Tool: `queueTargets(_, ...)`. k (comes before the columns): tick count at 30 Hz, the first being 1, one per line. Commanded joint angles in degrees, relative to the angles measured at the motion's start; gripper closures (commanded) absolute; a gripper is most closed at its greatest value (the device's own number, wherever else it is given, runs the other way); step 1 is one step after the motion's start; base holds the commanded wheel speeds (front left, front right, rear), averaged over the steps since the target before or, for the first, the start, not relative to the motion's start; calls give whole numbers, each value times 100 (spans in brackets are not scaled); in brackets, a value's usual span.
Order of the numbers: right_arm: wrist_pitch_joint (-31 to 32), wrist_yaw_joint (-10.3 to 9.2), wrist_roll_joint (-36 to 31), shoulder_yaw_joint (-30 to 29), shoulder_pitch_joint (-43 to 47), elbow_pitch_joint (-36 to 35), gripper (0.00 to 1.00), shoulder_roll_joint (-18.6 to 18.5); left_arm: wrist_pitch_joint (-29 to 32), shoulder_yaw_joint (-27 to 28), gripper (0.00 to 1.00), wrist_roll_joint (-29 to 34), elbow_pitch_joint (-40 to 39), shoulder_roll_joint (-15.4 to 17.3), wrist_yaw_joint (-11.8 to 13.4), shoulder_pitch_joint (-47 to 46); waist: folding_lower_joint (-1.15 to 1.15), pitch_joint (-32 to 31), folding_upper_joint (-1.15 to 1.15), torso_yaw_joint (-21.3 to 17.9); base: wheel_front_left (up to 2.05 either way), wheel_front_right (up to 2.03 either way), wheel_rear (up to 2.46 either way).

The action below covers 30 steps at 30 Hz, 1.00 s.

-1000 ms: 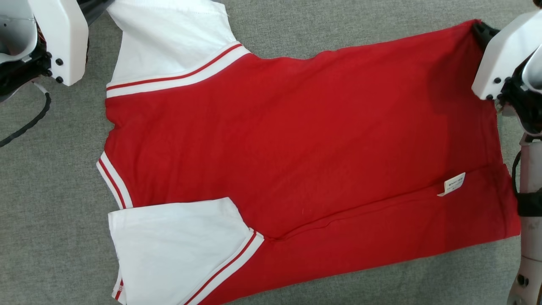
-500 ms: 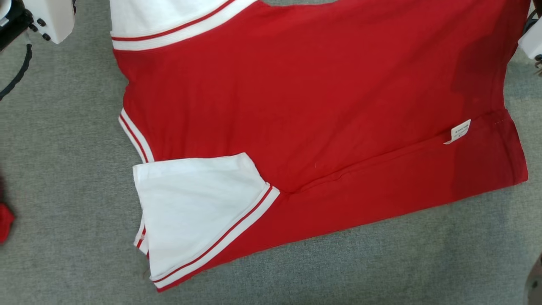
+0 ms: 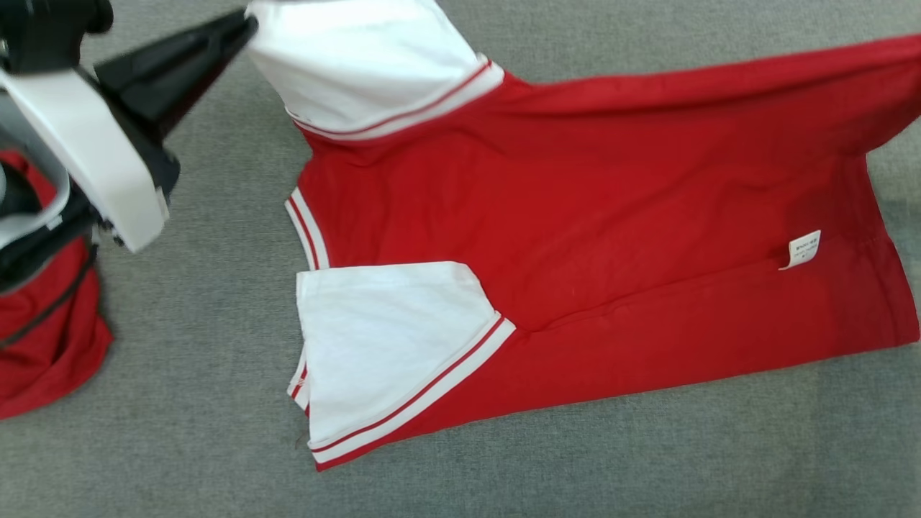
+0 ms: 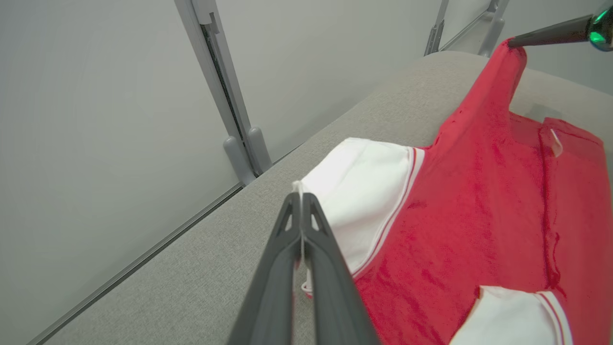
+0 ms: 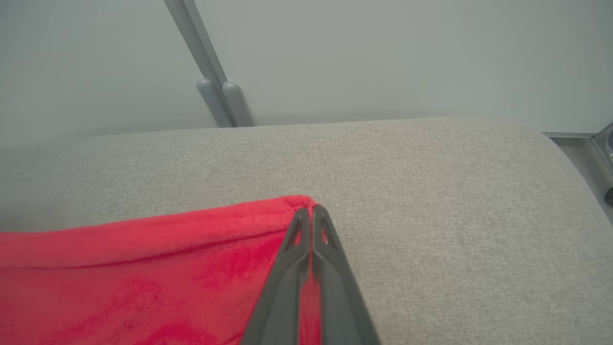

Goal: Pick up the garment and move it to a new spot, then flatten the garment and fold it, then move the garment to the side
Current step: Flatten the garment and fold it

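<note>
The garment (image 3: 575,208) is a red shirt with white sleeves trimmed in red and white stripes, spread on the grey padded table (image 3: 180,446). My left gripper (image 3: 245,25) comes in from the upper left and is shut on the edge of the far white sleeve (image 3: 360,57). The left wrist view shows its tips (image 4: 300,196) pinching that sleeve (image 4: 364,187). My right gripper (image 5: 310,211) is shut on the red hem corner (image 5: 268,215), also seen lifted in the left wrist view (image 4: 515,42). The near sleeve (image 3: 388,338) lies folded flat on the shirt.
Another red cloth (image 3: 43,345) sits bunched at the left edge under my left arm. A white label (image 3: 804,250) sticks up near the hem. Behind the table's far edge (image 5: 383,124) stands a pale wall with grey posts (image 5: 220,100). Bare grey padding lies in front of the shirt.
The head camera has shifted. The shirt's far edge is now raised and stretched between both grippers, my left fingers have come into view on the far sleeve, and the red cloth appeared at left.
</note>
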Motion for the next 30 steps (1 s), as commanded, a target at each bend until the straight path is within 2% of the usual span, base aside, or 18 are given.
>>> queueTargets(1, 65, -13, 73, -69, 216, -113, 100, -68, -47, 10, 100, -104, -209, 115, 5, 213, 0, -133, 0, 120, 0, 0, 0)
queueTargets(11, 377, -13, 242, -450, 1244, -746, 100, -166, -101, 10, 100, -770, -1337, 706, 5, 1104, 0, -332, 0, 374, 0, 0, 0)
queueTargets(18, 383, -13, 292, -712, 1888, -1135, 100, -154, -334, 11, 100, -782, -1876, 907, 217, 1760, 0, -450, 0, 406, 0, 0, 0)
queueTargets(24, 237, -13, 267, -947, 2337, -1277, 100, -167, -694, 11, 100, -654, -2177, 848, 508, 2565, 0, -464, 0, 382, 0, 0, 0)
queueTargets(30, 33, -13, 134, -1063, 2623, -1147, 100, -78, -915, 13, 100, -610, -2062, 616, 581, 3197, 0, -413, 0, 395, 0, 0, 0)
